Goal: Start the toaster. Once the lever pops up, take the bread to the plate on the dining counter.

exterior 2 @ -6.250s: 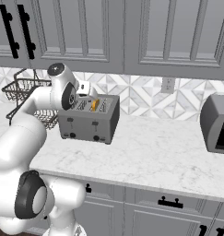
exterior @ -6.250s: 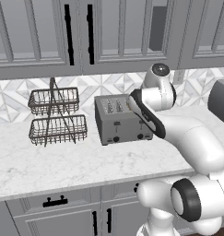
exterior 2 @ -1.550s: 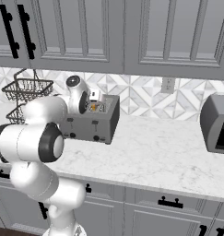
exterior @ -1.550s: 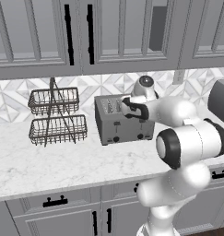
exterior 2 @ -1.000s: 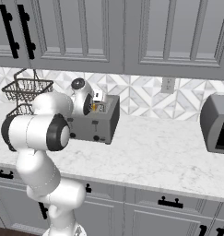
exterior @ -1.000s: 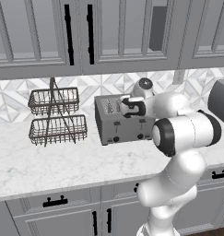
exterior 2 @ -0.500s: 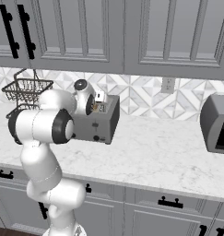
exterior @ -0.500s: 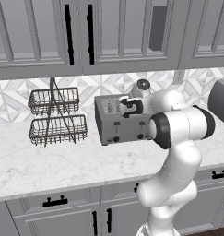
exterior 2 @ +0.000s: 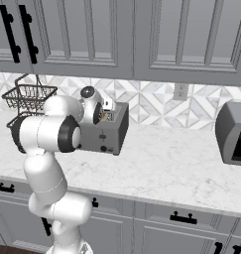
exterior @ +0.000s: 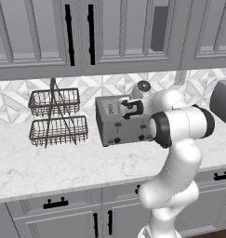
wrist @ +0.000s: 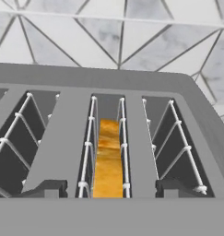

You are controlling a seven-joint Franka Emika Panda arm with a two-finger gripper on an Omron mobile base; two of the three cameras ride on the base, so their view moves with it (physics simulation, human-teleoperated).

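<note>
The grey four-slot toaster (exterior: pixel 119 128) (exterior 2: pixel 111 133) stands on the marble worktop against the tiled wall. In the hand view, the bread (wrist: pixel 108 161) stands upright in the toaster's (wrist: pixel 62 138) second slot from the right, golden-brown and sunk between the wire guides. My gripper (exterior: pixel 125 108) (exterior 2: pixel 107 115) (wrist: pixel 109 186) hovers just above the toaster's top, pointing down at that slot. It is open: one dark fingertip (wrist: pixel 45 186) is on each side of the slot, and neither touches the bread. The plate and the dining counter are out of view.
A two-tier wire basket rack (exterior: pixel 56 116) (exterior 2: pixel 27 96) stands to the left of the toaster. A dark grey appliance (exterior: pixel 222 100) (exterior 2: pixel 233 131) sits at the far right of the worktop (exterior: pixel 63 162). Upper cabinets hang close above.
Over the last second the hand has shifted slightly further over the toaster's top and settled lower. The bread has sunk into its slot; the toaster's body and the rack have not moved.
</note>
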